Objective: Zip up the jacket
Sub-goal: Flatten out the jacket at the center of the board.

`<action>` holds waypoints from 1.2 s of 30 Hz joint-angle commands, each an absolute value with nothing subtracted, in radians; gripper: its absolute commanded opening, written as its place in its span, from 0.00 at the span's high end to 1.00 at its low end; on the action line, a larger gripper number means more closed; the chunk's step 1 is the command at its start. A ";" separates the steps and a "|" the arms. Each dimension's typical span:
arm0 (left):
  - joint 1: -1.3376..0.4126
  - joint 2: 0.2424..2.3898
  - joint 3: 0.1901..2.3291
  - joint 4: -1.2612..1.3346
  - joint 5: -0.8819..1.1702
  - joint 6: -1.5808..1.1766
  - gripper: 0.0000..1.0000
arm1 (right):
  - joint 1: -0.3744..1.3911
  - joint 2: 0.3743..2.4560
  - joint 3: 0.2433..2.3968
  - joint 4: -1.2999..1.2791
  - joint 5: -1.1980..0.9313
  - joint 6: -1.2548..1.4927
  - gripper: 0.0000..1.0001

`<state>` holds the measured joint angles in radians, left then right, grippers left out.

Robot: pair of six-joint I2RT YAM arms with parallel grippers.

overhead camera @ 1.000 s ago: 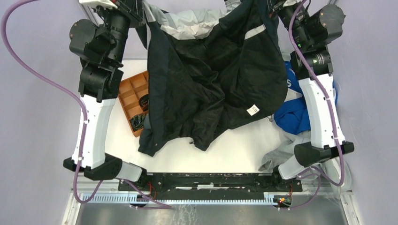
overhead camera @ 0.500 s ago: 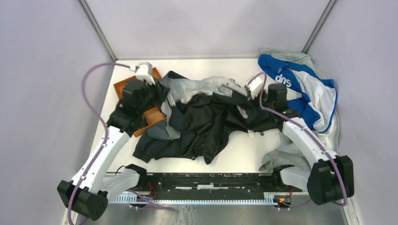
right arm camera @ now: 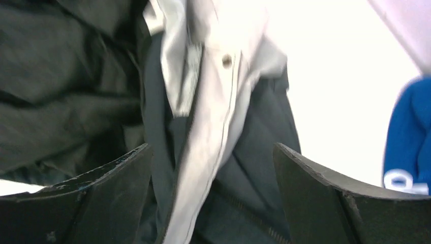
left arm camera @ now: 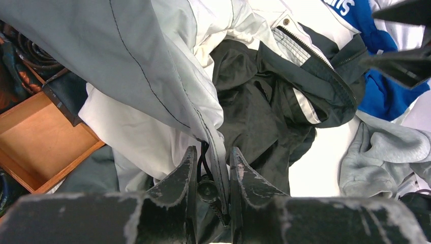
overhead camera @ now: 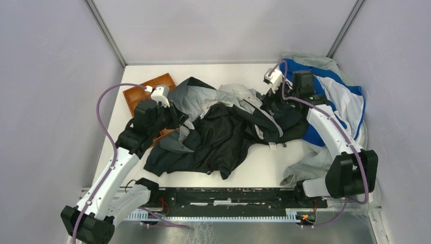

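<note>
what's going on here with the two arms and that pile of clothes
Two robot arms are working on a crumpled jacket that lies unzipped on the table. The left gripper is pinched shut on a grey edge of it, beside an orange tray. The right gripper hangs open over the jacket's grey front strip with its snap. A blue-and-white garment and a grey sweatshirt lie to the right.

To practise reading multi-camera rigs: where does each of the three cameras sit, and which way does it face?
Top external: above and behind, looking down at the table; both arms show.
Left wrist: on the left arm, looking past the left gripper, shut on the jacket.
Right wrist: on the right arm, facing the jacket through the open right gripper.
Shared: top and left wrist show the orange tray.
</note>
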<state>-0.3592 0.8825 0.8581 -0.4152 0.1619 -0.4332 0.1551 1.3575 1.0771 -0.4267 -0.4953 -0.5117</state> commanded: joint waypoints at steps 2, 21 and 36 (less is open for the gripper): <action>-0.356 0.856 0.909 -0.417 0.189 -0.422 0.98 | 0.196 1.515 1.256 -0.443 -0.712 -0.403 0.08; -0.355 0.845 0.933 -0.429 0.189 -0.452 0.98 | 0.310 1.854 1.476 -0.566 -0.398 -0.468 0.49; -0.356 0.980 1.245 -0.450 0.128 -0.347 0.98 | 0.305 1.712 1.673 -0.517 -0.525 -0.411 1.00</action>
<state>-0.3592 0.9199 1.0550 -0.4881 0.1566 -0.4248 0.3134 1.8408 1.5383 -0.6006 -0.4740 -0.4522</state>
